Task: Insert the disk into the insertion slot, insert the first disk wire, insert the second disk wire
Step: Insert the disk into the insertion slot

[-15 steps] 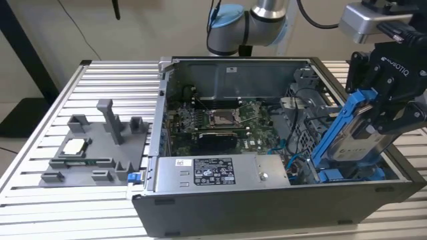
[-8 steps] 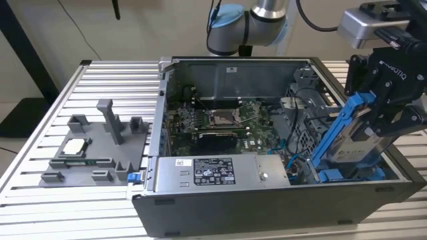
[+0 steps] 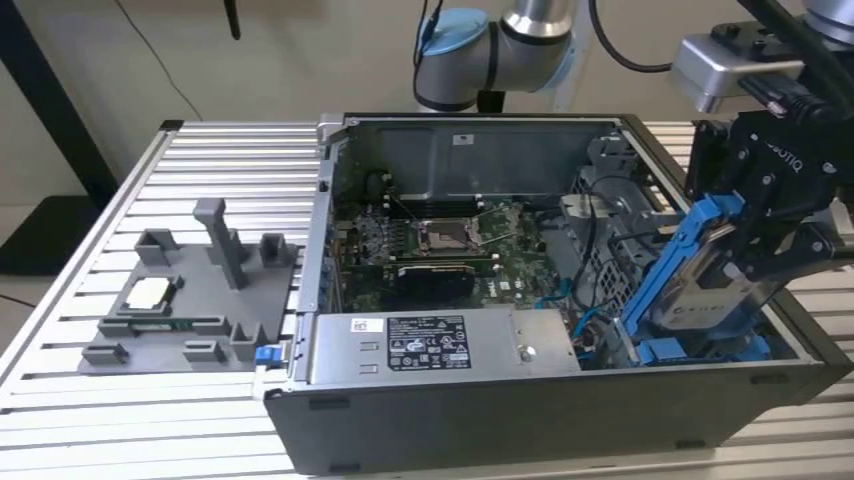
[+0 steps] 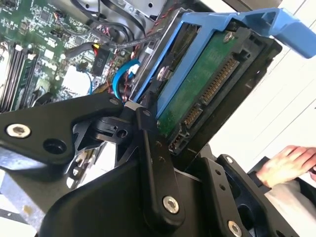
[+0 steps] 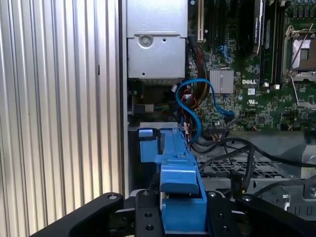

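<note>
The gripper (image 3: 763,248) is clenched on the disk (image 3: 697,300), holding it tilted just above the insertion slot (image 3: 701,350) inside the open computer case (image 3: 467,420). The disk is likely rigid, dense and shock-sensitive, and best held by its blue frame, clear of the connectors.

Much of disk (image 3: 703,303) behind pincer (image 3: 750,262)

Even diffuse light; mild glare on ribbed table (image 5: 59,98); computer case (image 3: 534,420) interior shaded; second wrist view background overexposed
</note>
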Controlling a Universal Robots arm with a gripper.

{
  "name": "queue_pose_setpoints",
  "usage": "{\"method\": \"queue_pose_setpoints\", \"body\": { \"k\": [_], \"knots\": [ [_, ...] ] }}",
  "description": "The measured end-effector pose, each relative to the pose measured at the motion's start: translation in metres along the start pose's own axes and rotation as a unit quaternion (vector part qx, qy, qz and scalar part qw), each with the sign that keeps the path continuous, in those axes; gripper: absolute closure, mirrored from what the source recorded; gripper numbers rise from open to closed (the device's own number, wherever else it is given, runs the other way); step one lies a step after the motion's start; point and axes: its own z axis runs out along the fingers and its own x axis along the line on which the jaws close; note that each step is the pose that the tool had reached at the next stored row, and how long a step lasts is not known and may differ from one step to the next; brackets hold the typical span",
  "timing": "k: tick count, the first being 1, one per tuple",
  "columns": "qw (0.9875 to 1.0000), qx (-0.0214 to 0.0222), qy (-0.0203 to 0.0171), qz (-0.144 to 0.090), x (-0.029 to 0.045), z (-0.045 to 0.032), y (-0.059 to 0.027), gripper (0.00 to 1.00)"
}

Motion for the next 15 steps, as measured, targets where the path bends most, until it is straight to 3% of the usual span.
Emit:
{"method": "queue_pose_setpoints", "body": {
  "k": [10,13,15],
  "knots": [
    [1.0000,0.0000,0.0000,0.000,-0.0021,0.0175,0.0006,0.67],
    [1.0000,-0.0001,0.0002,0.000,-0.0022,0.0179,0.0006,0.66],
    [1.0000,0.0000,0.0002,0.000,-0.0022,0.0180,0.0006,0.60]
  ]
}}
